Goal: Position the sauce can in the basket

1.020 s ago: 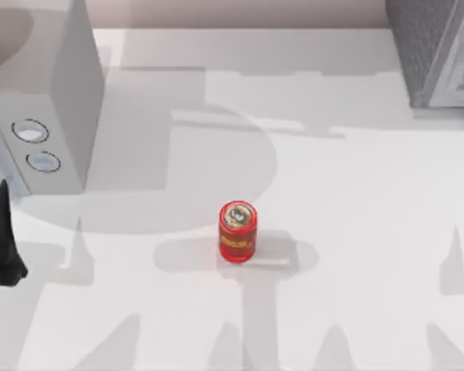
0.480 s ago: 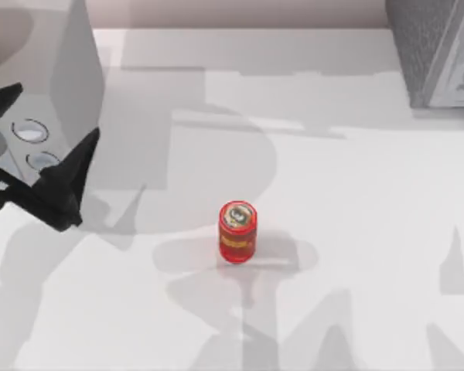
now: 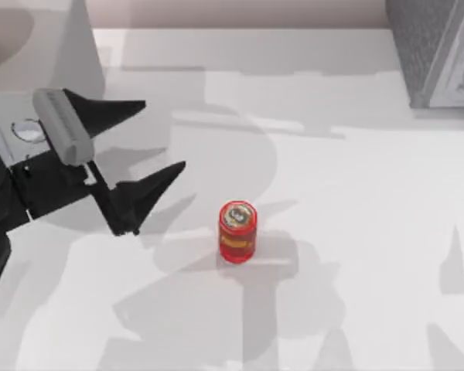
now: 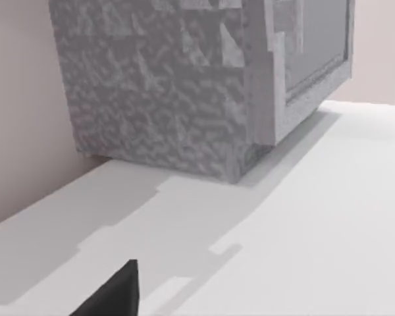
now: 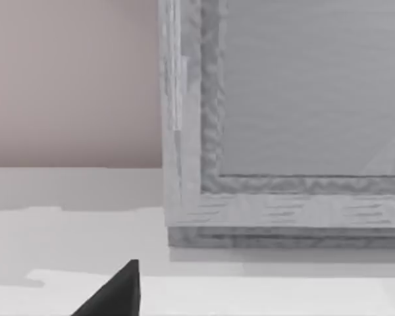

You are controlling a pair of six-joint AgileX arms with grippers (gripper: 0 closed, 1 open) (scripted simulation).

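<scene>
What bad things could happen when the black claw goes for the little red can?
1. The sauce can is small and upright, so a finger of the open left gripper, reaching in from the table's left, might bump it over instead of straddling it.
2. The gripper hangs beside the grey box with round holes and could scrape it while swinging.

Bright, even light on the white table (image 3: 356, 193), soft grey overlapping shadows around the sauce can (image 3: 237, 231), a broad shadow beside it, spiky shadows below, no glare, edges mildly soft
</scene>
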